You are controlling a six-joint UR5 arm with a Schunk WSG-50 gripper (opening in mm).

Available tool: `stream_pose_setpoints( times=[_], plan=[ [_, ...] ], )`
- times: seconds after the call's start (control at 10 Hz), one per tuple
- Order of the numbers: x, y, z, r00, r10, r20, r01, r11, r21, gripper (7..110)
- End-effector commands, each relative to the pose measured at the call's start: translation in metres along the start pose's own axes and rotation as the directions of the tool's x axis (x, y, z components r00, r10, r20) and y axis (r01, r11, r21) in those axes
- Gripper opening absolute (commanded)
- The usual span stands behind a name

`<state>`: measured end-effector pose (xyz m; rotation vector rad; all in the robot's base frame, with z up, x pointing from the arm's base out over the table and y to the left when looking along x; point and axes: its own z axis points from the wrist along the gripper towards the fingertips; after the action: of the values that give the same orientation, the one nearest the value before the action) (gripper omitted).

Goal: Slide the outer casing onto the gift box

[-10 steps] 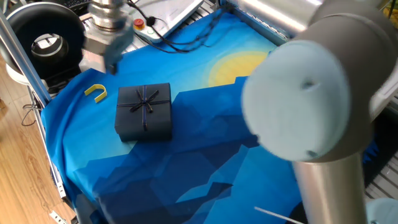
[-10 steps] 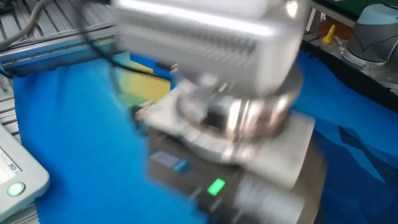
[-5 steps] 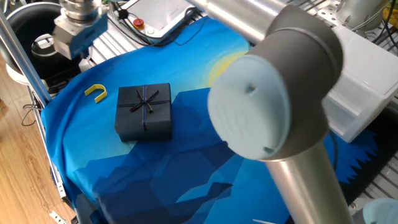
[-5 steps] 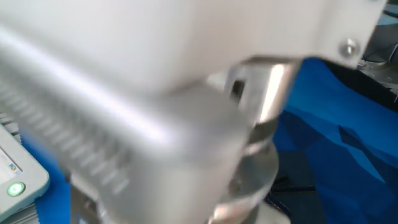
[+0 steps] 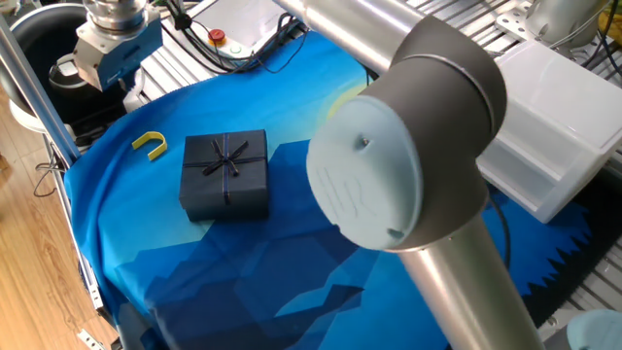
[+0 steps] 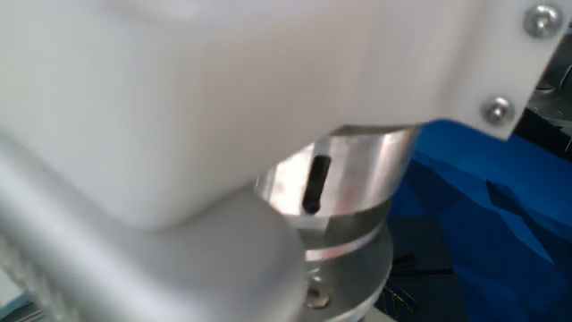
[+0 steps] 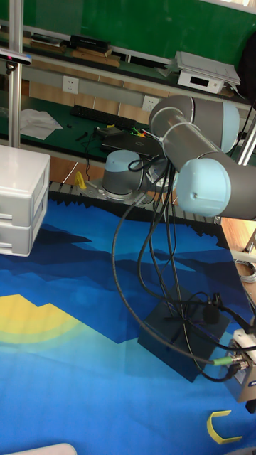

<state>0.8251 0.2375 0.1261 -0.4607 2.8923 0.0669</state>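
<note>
Bright, even light; one view blurred close-up.

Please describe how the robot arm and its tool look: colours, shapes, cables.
The arm has silver-grey round tubes and thick joints closed by pale blue round caps. Black cables hang loose along it. The tool end is a shiny metal cylinder over a white and blue block; its fingers cannot be seen.

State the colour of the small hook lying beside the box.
Yellow. The hook shows best in one fixed view, just left of the navy box.
</note>
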Motion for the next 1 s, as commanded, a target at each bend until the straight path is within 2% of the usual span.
stream_pose_setpoints(
  times=[0.0,0.1,0.3,0.4,0.5,0.6,0.7,0.8,0.9],
  plan=[
    [0.013,0.002,-0.004,1.000,-0.001,0.001,0.001,1.000,-0.020,7],
    [0.020,-0.004,-0.010,1.000,-0.022,-0.009,0.022,0.999,-0.036,7],
    [0.042,-0.006,-0.017,0.996,-0.021,-0.086,0.015,0.998,-0.064,7],
    [0.055,-0.003,-0.019,0.990,-0.010,-0.137,0.000,0.997,-0.074,7],
    [0.068,0.009,-0.021,0.980,0.022,-0.196,-0.044,0.993,-0.108,7],
    [0.058,0.003,-0.017,0.984,0.015,-0.175,-0.031,0.995,-0.091,7],
    [0.042,-0.009,-0.015,0.988,-0.002,-0.152,-0.006,0.999,-0.051,7],
    [0.021,-0.017,-0.012,0.991,-0.012,-0.132,0.011,1.000,-0.011,7],
    [-0.006,-0.014,-0.005,0.994,0.001,-0.108,-0.002,1.000,-0.010,7]
  ],
)
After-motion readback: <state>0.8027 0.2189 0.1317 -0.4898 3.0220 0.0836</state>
